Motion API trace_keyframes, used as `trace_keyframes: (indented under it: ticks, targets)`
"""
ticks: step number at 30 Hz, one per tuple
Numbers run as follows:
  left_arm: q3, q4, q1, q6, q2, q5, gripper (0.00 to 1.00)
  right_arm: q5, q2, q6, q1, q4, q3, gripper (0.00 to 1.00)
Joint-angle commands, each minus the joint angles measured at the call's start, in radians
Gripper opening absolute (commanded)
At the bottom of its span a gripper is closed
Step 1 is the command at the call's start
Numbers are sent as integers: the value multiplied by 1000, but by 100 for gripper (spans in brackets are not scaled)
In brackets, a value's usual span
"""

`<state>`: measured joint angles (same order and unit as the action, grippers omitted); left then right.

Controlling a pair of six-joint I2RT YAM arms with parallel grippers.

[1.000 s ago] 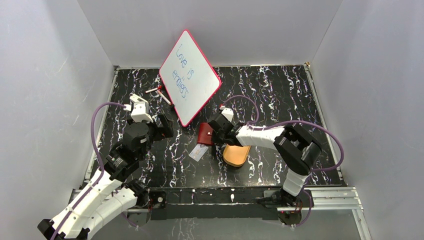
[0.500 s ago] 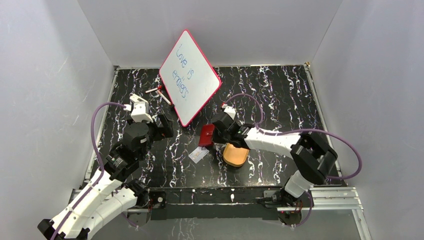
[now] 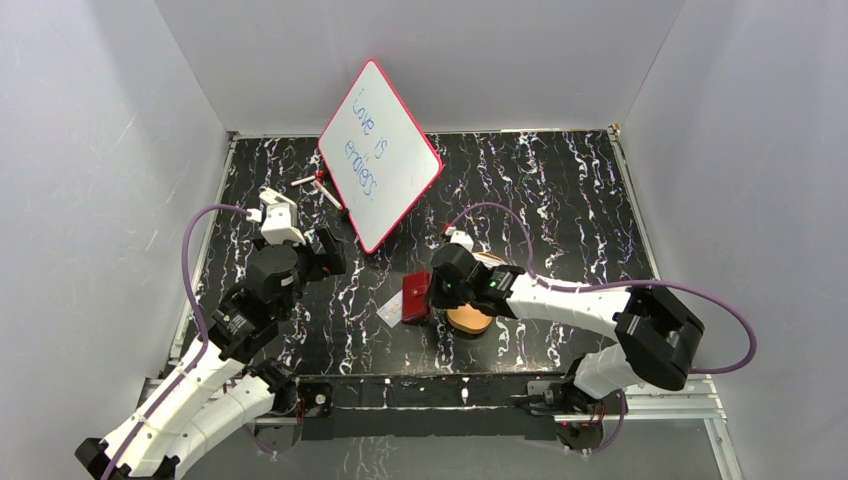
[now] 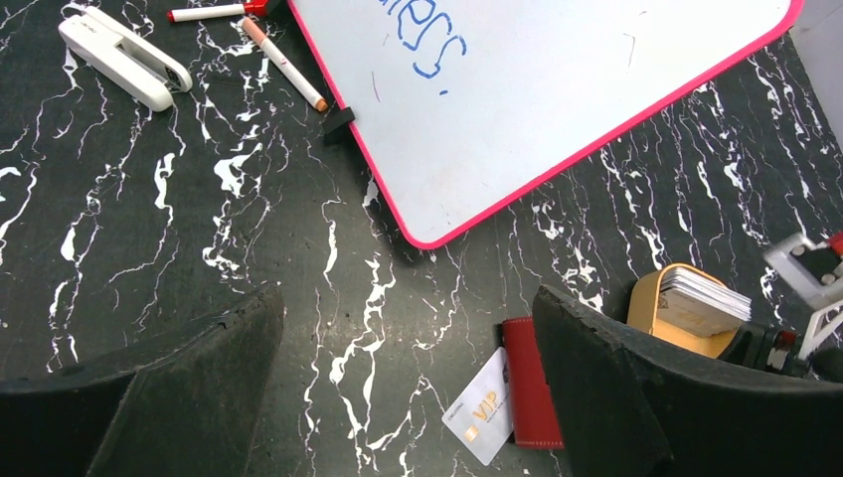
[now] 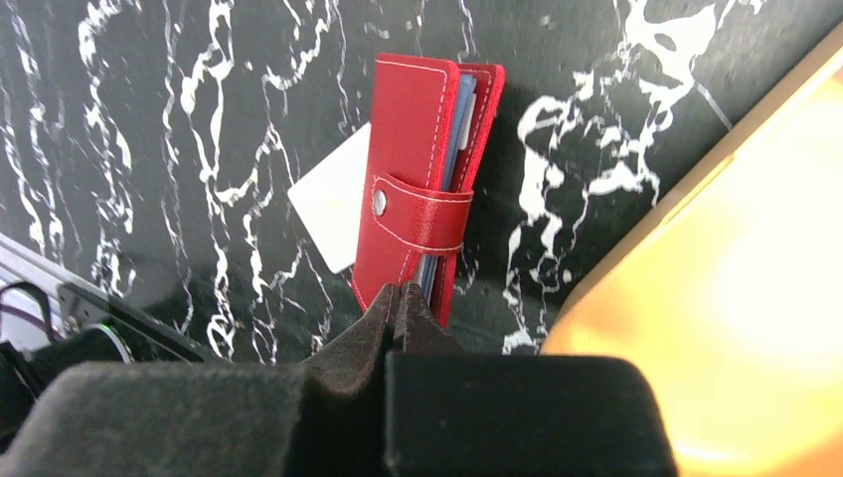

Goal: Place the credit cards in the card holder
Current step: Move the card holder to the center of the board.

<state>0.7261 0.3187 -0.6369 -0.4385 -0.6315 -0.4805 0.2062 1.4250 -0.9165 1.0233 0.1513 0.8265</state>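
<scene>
Leftward, right arm [image 3: 560,295] low — fingers [image 5: 368,338] pressed together at edge of card holder [image 5: 413,169]; left fingers [image 4: 149,397] wide.

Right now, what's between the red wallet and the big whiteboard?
Nothing, just bare black marbled table between the card holder and the whiteboard. The left wrist view shows it.

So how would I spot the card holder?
Find the big red-framed whiteboard with blue writing, then look just in front of its lowest corner, toward the arms. The card holder is there: a small dark red folded wallet with a snap tab, between a pale card and an orange-tan tray.
</scene>
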Motion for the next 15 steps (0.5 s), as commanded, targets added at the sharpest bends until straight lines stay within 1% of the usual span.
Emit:
trace_keyframes:
  ticks: [1,7,11,15]
  targets:
    - [9,5,-2,11,3,-26,92,-33,-32,-15,50,-15,-6,0]
    - [9,6,-1,10,4,-29,92,-8,-30,11,142,-30,41,0]
    - [9,5,-2,10,0,-29,92,11,-25,24,177,-18,73,0]
    - [9,8,-3,10,-1,-29,92,21,-10,15,194,-15,56,0]
